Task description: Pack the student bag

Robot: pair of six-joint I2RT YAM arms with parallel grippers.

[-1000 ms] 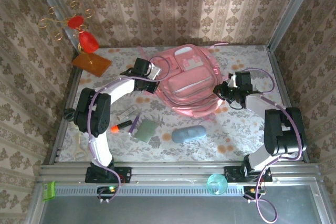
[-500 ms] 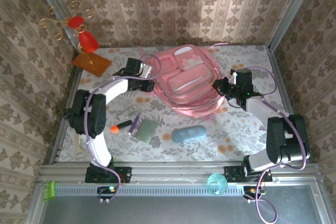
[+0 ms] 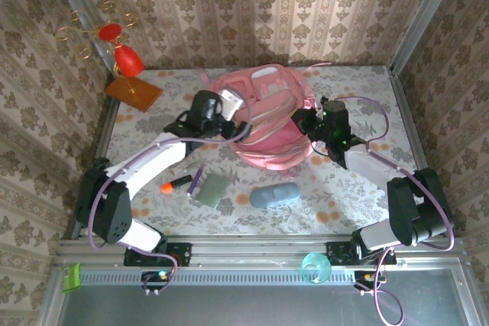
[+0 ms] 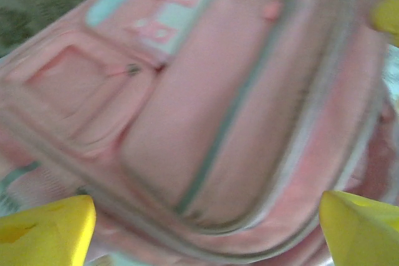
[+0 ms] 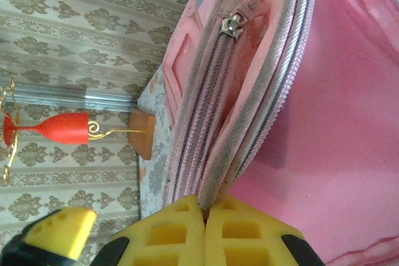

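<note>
Motion blur softens the left wrist view: the student bag point(image 4: 206, 110), straight ahead of the left gripper point(image 4: 206, 232), runs past every edge, its zip pulls smeared. The spread yellow fingers point(image 4: 43, 232) are cropped at the bottom corners. In the right wrist view, the bag's zippered seam vanishes inside the pinched right gripper point(image 5: 204, 225), itself cut off below. From above, a grey-green item point(image 3: 212, 188) on the near side of the left gripper is too small to identify.

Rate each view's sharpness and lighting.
Left wrist view: motion-blurred, the bag smeared, its seams soft, the yellow fingertips fuzzy. Right wrist view: sharp, the zipper pull crisp, no glare. Top view: in focus, even light, a brighter patch on the back wall, darker corners.
</note>
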